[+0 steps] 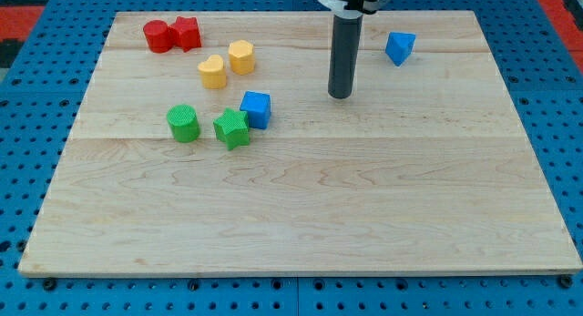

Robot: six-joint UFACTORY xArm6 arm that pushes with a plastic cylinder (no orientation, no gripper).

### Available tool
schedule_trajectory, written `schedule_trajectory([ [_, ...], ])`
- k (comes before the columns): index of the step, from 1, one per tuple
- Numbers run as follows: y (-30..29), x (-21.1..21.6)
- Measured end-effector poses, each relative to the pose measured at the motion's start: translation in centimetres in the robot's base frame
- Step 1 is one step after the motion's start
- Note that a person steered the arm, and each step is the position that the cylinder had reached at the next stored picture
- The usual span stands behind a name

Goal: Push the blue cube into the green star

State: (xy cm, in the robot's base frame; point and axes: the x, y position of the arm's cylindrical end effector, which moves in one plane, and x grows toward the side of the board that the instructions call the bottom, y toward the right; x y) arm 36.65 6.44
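Blue cube (256,108) already touches the green star (231,128) left of table centre, so my jawless tip (340,96) should nudge gently from the cube's right

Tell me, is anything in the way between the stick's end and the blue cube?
No. In the camera view only bare wood lies between my tip and the blue cube, which sits against the green star.

Block and board colours
Pale wooden board (301,207) with faint grain; blue cube (256,108); green star (231,128); green cylinder (183,123); two yellow, two red blocks; dark rod.
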Motion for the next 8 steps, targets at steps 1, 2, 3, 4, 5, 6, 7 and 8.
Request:
schedule_trajectory([
  [1, 0.6, 0.0],
  [2, 1.2, 0.9],
  [3, 1.8, 1.5],
  [4, -0.3, -1.6],
  [5, -5.4, -2.4],
  [6, -11.6, -0.4],
  [7, -16.6, -0.4],
  [8, -15.5, 3.6],
])
